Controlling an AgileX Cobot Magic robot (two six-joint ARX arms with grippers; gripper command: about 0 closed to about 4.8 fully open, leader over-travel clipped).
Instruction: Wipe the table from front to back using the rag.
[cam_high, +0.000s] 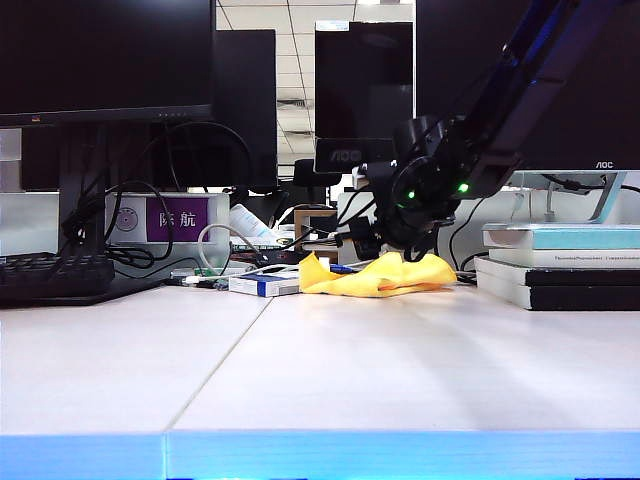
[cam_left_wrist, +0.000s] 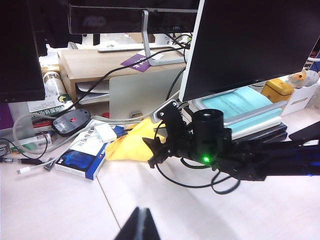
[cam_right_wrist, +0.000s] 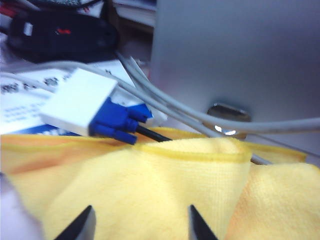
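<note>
Judging by the one rag bunched at the desk's back edge, your wipe looks unfinished. Your right gripper hangs spread wide over it, gripping nothing; your left gripper sits closed and empty nearer the front.

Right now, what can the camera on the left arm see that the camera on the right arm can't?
Only the left wrist view shows the right arm, the teal books, the wooden shelf and the shut left end effector.

Only the right wrist view shows the right end effector up close, fingertips apart over the cloth, and the blue plug.

Both show the yellow rag and the black mouse.
</note>
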